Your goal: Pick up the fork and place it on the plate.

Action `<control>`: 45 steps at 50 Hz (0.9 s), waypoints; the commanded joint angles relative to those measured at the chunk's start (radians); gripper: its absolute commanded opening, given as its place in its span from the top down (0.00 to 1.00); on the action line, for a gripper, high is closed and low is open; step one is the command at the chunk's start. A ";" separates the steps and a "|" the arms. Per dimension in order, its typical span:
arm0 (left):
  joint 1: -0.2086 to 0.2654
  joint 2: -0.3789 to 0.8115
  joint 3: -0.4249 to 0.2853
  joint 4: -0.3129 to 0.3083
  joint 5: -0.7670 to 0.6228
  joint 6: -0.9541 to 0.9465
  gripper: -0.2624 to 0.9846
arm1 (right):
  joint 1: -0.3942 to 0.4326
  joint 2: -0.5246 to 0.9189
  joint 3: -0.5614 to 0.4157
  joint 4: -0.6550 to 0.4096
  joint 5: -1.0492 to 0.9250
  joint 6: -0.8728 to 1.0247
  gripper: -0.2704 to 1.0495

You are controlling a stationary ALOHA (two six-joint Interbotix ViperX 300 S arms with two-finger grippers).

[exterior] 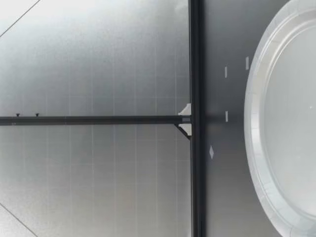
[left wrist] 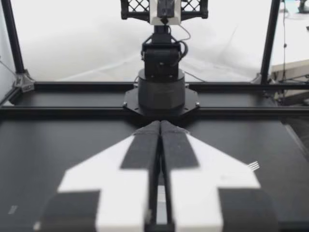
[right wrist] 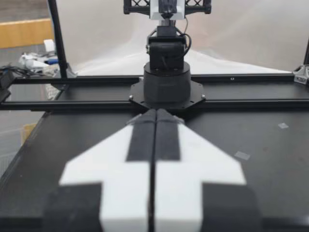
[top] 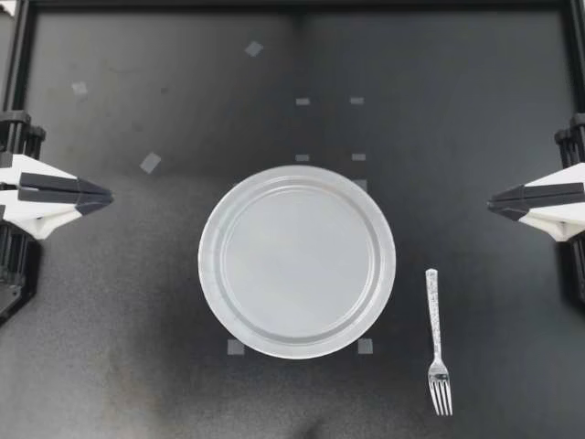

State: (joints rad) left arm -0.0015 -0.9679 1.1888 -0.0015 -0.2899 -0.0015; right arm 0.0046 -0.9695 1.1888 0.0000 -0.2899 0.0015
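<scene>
Seeing a thin clear plastic fork (top: pixel 438 340) flat on the black table (top: pixel 137 366), just beside the round translucent plastic plate (top: pixel 208 262). Left gripper (top: pixel 108 195) and right gripper (top: pixel 491 203) well apart at the edges, jaws clenched on nothing. Could easily skid it away or knock the plate. No fork in the low view, and probably just its tines in the left wrist view.

Seen from straight overhead, the top camera takes in the whole table (top: pixel 137 320): my left gripper (top: pixel 109 195) at frame left, my right gripper (top: pixel 491 202) at frame right, the plate (top: pixel 297 262) centre. The low camera sits above the table, close to that same plate, facing the far rail (exterior: pixel 195 59). Each wrist camera looks along its own gripper across the table at the other arm's base (left wrist: pixel 161 92).
</scene>
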 commanded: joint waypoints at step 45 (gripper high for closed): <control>-0.015 -0.064 -0.049 -0.084 0.049 -0.121 0.82 | 0.107 0.202 -0.319 -0.035 0.710 -0.517 0.24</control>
State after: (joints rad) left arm -0.0169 -1.0339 1.1674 -0.0844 -0.2163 -0.1243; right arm 0.0890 -0.7701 0.8820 -0.0337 0.4172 -0.5108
